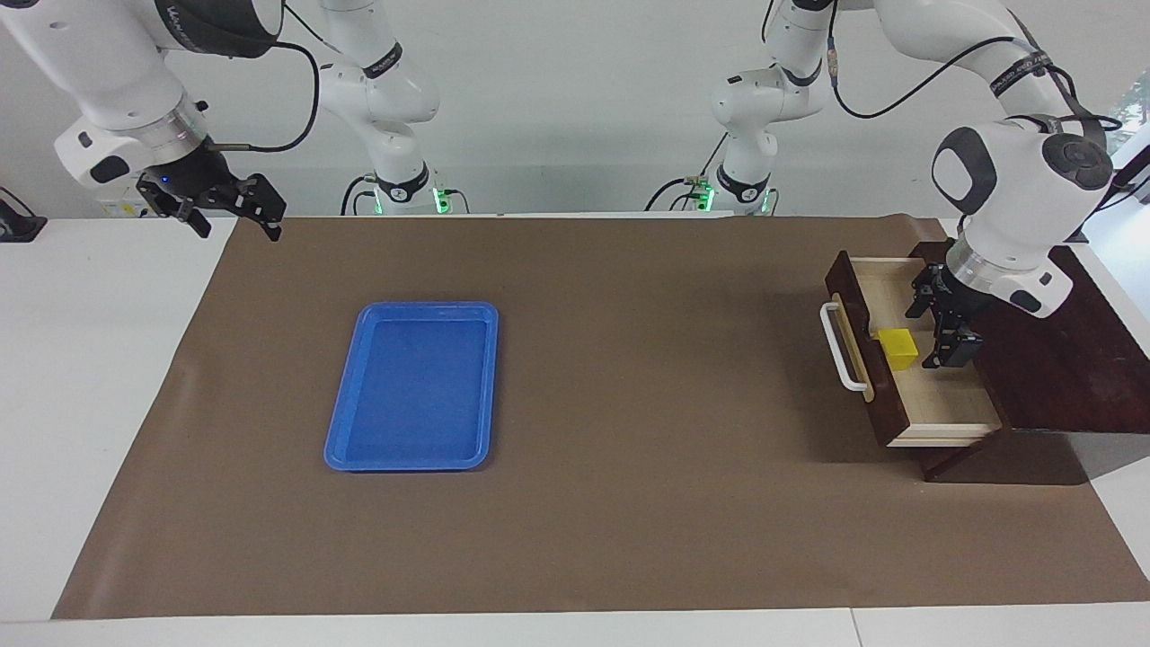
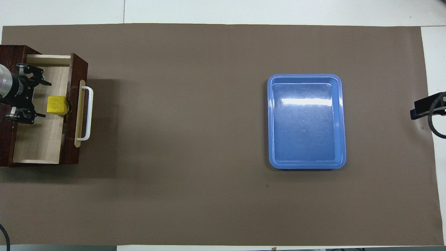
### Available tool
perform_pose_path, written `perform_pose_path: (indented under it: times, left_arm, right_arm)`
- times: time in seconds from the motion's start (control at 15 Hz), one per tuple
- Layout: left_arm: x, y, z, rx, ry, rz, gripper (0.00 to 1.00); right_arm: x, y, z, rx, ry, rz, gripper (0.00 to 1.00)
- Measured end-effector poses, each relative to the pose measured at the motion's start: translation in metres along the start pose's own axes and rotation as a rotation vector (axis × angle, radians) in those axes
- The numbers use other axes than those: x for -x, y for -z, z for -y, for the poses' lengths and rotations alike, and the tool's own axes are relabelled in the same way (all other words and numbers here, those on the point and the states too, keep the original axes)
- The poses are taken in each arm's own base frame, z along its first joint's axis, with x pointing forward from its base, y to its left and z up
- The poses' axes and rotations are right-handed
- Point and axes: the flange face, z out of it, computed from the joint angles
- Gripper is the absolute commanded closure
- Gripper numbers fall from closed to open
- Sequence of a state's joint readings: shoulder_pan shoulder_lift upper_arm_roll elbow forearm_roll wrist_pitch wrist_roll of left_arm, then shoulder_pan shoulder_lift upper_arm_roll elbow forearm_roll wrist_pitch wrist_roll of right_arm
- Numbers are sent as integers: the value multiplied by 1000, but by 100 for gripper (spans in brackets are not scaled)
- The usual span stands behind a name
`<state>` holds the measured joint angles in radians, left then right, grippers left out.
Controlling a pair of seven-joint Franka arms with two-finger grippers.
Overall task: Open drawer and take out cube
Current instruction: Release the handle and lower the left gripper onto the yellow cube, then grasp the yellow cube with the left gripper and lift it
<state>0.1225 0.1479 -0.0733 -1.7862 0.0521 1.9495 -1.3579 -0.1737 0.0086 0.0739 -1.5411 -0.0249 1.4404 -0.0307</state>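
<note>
The drawer (image 1: 943, 400) (image 2: 38, 143) of the dark wooden box stands pulled out at the left arm's end of the table, its white handle (image 1: 839, 347) facing the blue tray. The yellow cube (image 1: 898, 349) (image 2: 56, 105) sits on the drawer's pale floor, close against the drawer front. My left gripper (image 1: 936, 325) (image 2: 43, 99) is just above the drawer, open, on the box's side of the cube. Its fingertips point at the cube and hold nothing. My right gripper (image 1: 235, 225) hangs open over the table edge at the right arm's end, waiting.
A flat blue tray (image 1: 346, 431) (image 2: 272, 122) lies on the brown mat toward the right arm's end. The dark box top (image 1: 1060, 359) rises beside the left gripper. The drawer's side walls lie below the gripper.
</note>
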Motion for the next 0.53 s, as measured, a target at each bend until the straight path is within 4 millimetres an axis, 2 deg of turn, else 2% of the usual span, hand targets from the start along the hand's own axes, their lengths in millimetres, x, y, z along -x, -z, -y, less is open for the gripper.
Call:
perform_pose_path:
  times: [0.27,0.53]
  left_arm:
    - [7,-14,2,-9,43,4,1]
    - [8,-16,2,-3,65,3,19]
  right_arm:
    - [0,0,0,0,0,1,0]
    - [-1,-1,0,0,0,-1,0]
